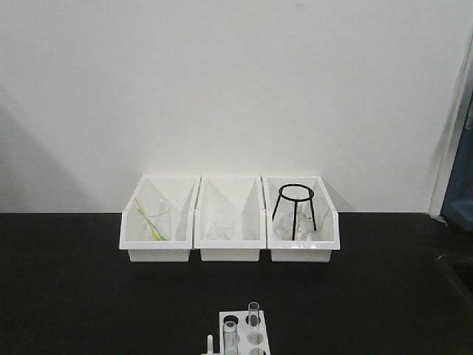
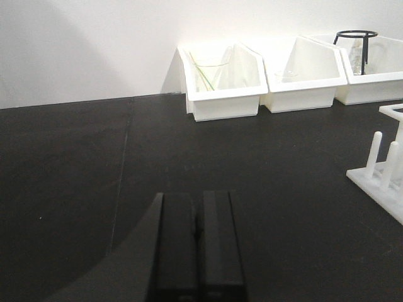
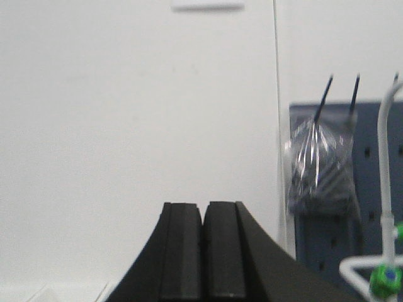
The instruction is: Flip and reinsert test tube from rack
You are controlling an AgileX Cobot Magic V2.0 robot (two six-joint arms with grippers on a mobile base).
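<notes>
Reaching step, not begun: test tube [image 1: 254,316] stands in the rack [image 1: 242,316], bottom centre (a twin [image 1: 230,339] beside it); left gripper [image 2: 198,245] and right gripper [image 3: 203,251] are clenched on nothing; next, one should open and approach.

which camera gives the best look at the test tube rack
The front-facing view: the rack sits bottom centre, its top holes and two tubes visible, though cropped. The left wrist view catches only its pegs and a corner at the right edge. The right wrist view shows none of it.

Front cam faces bins [image 1: 230,254] across table [image 1: 74,281]; L wrist cam, low, shares them; R wrist faces wall [image 3: 94,126].
</notes>
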